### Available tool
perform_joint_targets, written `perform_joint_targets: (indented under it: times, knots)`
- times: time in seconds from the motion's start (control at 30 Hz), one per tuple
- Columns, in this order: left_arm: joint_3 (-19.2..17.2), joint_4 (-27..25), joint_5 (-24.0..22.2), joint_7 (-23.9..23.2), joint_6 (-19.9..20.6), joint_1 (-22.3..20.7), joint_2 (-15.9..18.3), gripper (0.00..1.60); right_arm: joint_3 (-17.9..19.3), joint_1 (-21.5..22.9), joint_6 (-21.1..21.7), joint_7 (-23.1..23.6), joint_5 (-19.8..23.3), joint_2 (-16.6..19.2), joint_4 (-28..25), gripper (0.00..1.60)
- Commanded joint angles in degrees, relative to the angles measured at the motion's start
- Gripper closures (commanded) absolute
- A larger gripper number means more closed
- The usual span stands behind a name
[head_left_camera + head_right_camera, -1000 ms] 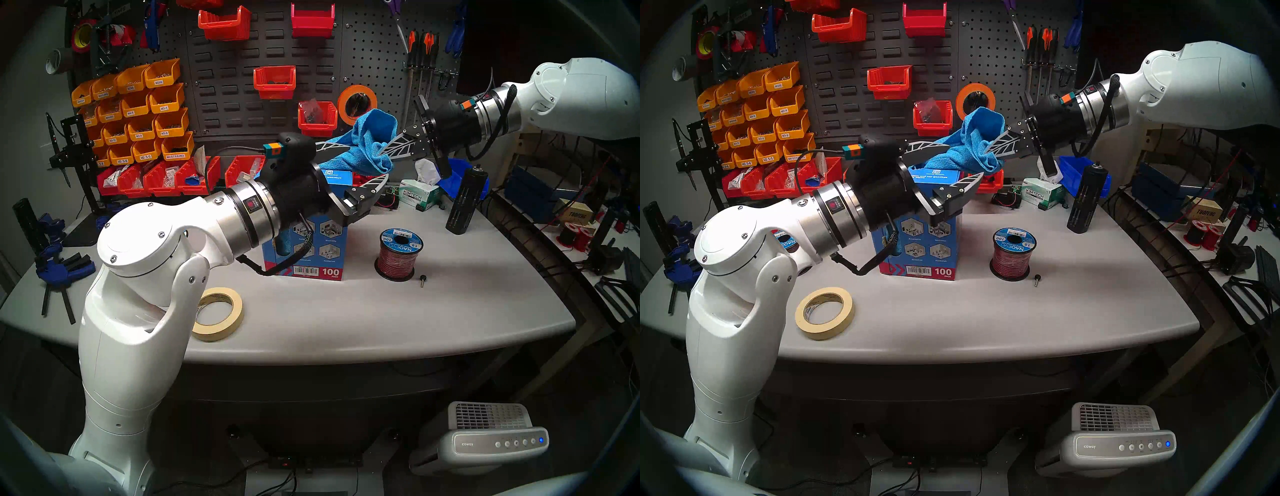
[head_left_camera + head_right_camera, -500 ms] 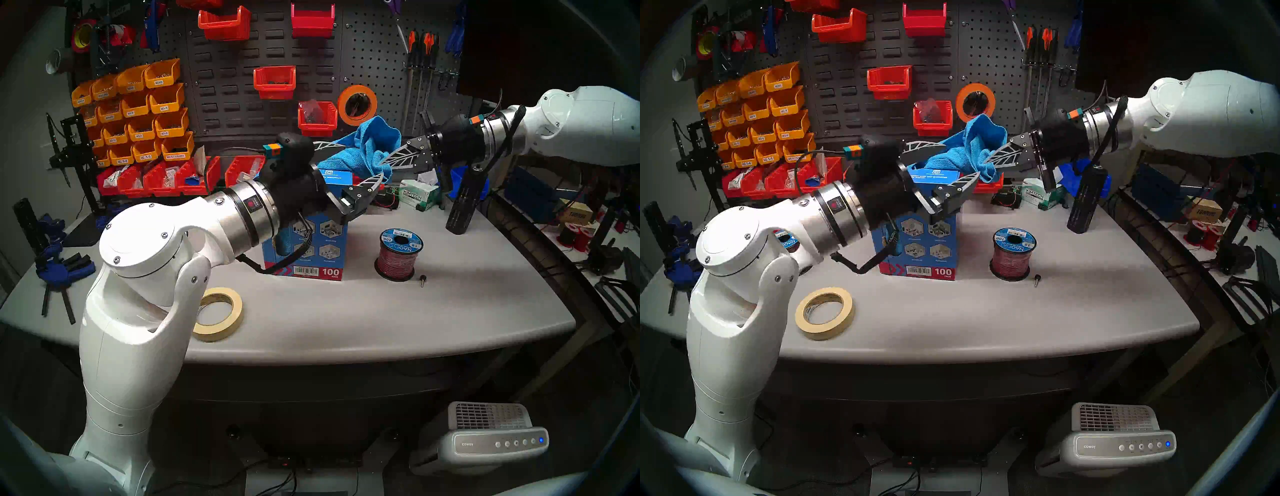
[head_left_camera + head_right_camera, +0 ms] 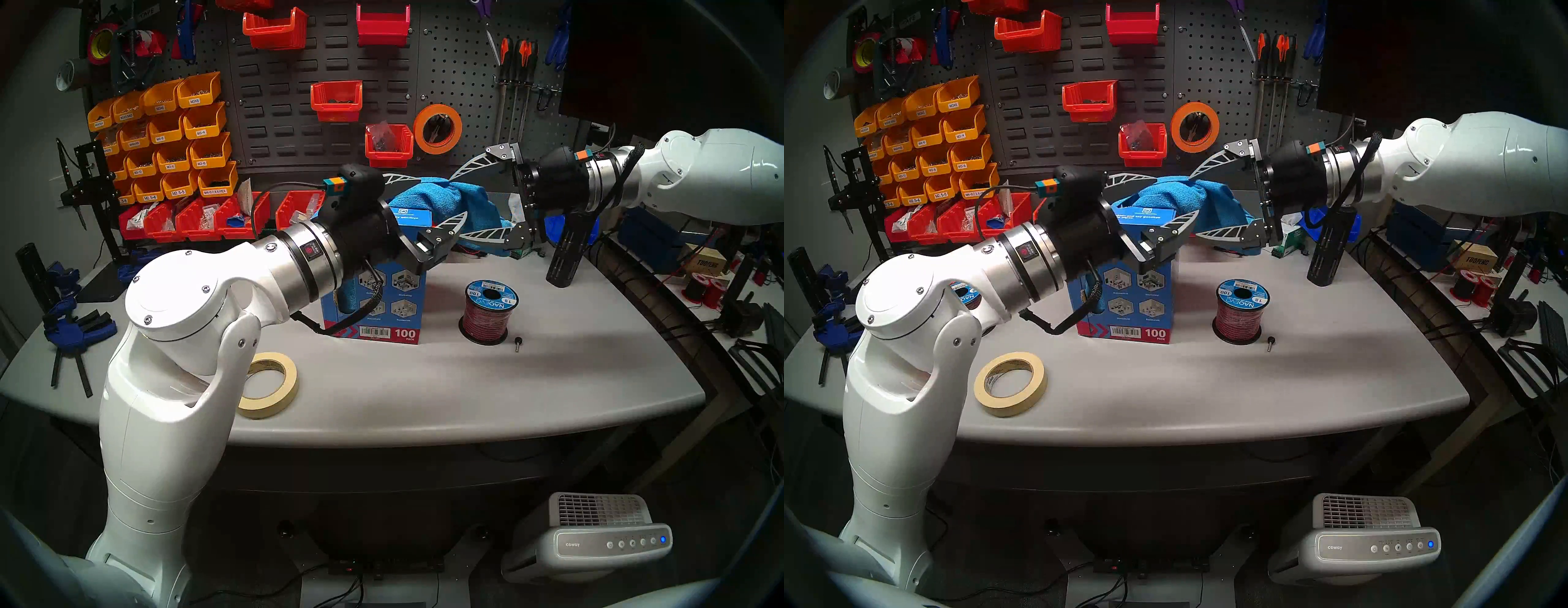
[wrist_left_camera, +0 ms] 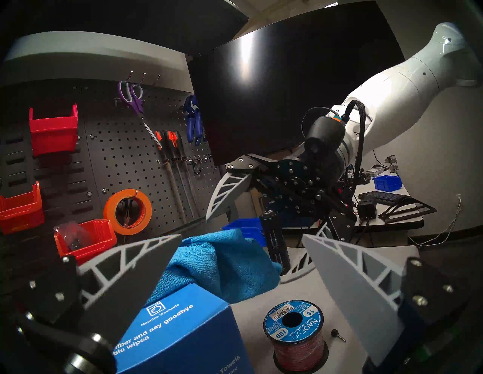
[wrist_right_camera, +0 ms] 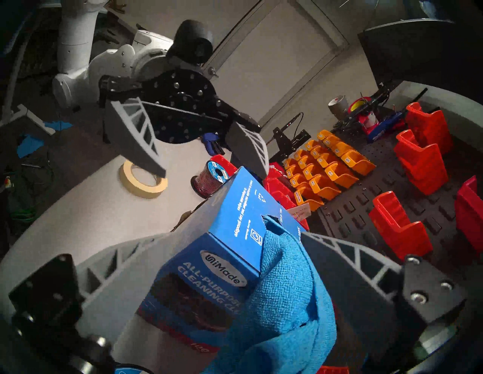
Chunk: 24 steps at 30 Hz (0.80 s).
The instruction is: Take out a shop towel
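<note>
right tool (image 3: 462,204) level, agape astride shop towel (image 3: 441,197)

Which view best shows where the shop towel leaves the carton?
Right wrist: the shop towel emerges from the slot in the blue carton top, close up. Left wrist shows only bunched cloth behind the carton. In both head views the left gripper blocks the slot.

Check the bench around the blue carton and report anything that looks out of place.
The shop towel is only half out: one end still sits in the slot on top of the blue carton, the rest slumps over its far side. Neither open gripper, right gripper nor left gripper, holds it.
</note>
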Motion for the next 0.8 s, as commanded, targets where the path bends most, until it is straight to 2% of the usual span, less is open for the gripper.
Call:
perform_joint_targets:
  times: [0.0,0.2,0.4,0.6,0.67,0.77]
  knots:
    - [0.0,-0.5,0.0,0.0,-1.4,-1.3,-0.7,0.0,4.6,0.7,0.0,3.5,3.0,3.1,0.1,0.0]
    - [-0.1,0.2,0.4,0.1,-2.2,-1.4,-0.7,0.0,7.2,-0.6,0.0,4.9,4.2,5.2,-0.8,0.0]
    - [0.1,0.8,1.3,0.4,-3.1,-1.9,-0.6,0.0,9.0,-2.9,0.0,5.1,5.3,5.7,-0.6,0.0]
    - [0.4,1.0,3.3,1.0,-3.8,-2.5,-0.3,0.0,9.9,-7.1,0.0,4.4,6.2,4.2,1.5,0.0]
    - [0.3,0.8,4.3,1.5,-3.9,-3.2,-0.2,0.0,10.0,-8.4,0.0,3.7,6.5,3.5,2.4,0.13]
    - [0.1,0.8,5.0,2.2,-3.9,-3.7,-0.5,0.0,10.7,-9.9,0.0,3.2,7.1,3.0,3.4,0.11]
